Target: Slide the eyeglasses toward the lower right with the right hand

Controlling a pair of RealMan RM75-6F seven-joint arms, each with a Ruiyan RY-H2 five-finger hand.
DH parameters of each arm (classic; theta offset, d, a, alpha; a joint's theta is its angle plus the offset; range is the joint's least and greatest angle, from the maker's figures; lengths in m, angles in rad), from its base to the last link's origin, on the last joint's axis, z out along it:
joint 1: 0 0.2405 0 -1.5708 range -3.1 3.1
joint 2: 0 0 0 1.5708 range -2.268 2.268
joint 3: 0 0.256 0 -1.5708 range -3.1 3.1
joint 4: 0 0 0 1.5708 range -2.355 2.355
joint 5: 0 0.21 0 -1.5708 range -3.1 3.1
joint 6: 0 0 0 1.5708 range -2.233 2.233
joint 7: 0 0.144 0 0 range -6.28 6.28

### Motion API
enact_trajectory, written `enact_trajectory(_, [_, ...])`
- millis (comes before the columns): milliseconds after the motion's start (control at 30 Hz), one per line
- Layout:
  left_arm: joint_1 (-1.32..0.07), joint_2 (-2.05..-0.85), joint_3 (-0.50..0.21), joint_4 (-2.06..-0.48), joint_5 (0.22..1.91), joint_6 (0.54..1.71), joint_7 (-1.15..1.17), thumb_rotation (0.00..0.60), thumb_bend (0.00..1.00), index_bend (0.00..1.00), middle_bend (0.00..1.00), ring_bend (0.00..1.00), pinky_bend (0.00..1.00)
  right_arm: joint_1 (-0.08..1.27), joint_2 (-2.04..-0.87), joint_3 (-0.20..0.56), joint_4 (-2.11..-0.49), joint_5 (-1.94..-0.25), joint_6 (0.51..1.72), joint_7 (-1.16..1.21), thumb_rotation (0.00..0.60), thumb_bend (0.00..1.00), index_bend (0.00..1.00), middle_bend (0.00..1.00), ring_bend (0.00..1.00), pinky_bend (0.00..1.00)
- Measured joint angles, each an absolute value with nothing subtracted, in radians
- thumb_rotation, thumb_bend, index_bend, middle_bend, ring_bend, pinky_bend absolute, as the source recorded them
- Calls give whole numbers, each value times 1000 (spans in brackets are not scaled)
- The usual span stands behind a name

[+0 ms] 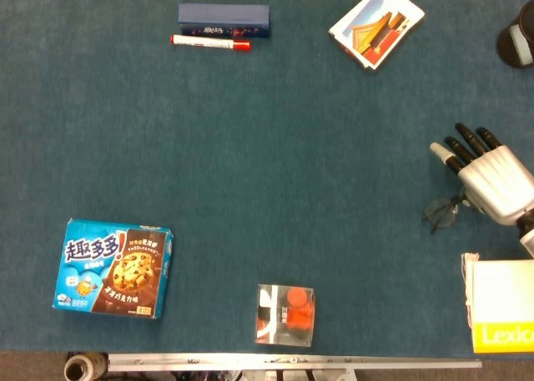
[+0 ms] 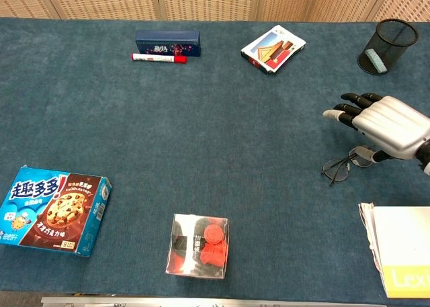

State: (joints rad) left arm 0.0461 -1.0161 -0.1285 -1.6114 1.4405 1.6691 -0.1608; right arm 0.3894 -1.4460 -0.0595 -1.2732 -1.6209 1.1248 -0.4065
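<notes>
The thin dark-framed eyeglasses (image 1: 440, 214) lie on the blue cloth at the right side, also seen in the chest view (image 2: 338, 169). My silver right hand (image 1: 492, 181) hovers flat over their right half, dark fingers stretched out and spread toward the far side. In the chest view the right hand (image 2: 386, 124) has its thumb down against the frame's right lens; the left lens sticks out to the left of the palm. The hand holds nothing. My left hand shows in neither view.
A yellow and white box (image 1: 501, 308) sits just below the hand at the table's corner. A mesh pen cup (image 2: 388, 46) stands far right. Further off are a card pack (image 1: 377, 24), a clear box with red parts (image 1: 285, 314), a cookie box (image 1: 114, 268), a marker (image 1: 210, 42) and a blue case (image 1: 224, 18).
</notes>
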Motion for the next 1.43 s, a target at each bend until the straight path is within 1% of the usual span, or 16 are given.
enact_trajectory(133, [46,-1015,-130,-1610,1438,1667,-165,600,222,441,290,301,457,381,-1412,-58,-1322,-1635,1173,-372,600,276,155,202,75,189])
enact_trajectory(233, [44,-1015,-129,-1610,1441,1665,-162,600,222,441,290,301,457,367,-1365,-56,-1383,-1652,1235,-344,600,276,155,202,75,189])
enact_trajectory(467, [34,-1017,-127,-1614,1452,1658,-148,600,222,441,290,301,457,296,-1218,-43,-1534,-1676,1419,-282,600,286,155,202,75,189])
enact_trajectory(667, [15,-1017,-126,-1618,1468,1639,-135,600,222,441,290,301,457,205,-1144,-33,-1595,-1677,1580,-186,600,290,155,202,75,189])
enact_trajectory(800, [-2,-1018,-126,-1621,1476,1619,-121,600,222,441,290,301,457,141,-1114,-29,-1599,-1661,1656,-104,600,294,155,202,75,189])
enact_trajectory(900, [-13,-1019,-124,-1624,1483,1608,-109,600,222,441,290,301,457,101,-1100,-24,-1594,-1631,1688,-53,600,303,156,202,75,189])
enact_trajectory(1067, [-22,-1020,-125,-1627,1478,1598,-103,600,222,441,290,301,457,57,-1089,-13,-1579,-1578,1704,22,600,303,155,202,75,189])
enact_trajectory(1267, [-23,-1019,-129,-1624,1456,1592,-109,600,222,441,290,301,457,32,-1096,14,-1536,-1519,1703,136,600,303,156,202,75,189])
enact_trajectory(1433, [-21,-1022,-130,-1625,1440,1591,-99,600,222,441,290,301,457,25,-1096,35,-1495,-1516,1704,245,600,303,155,202,75,189])
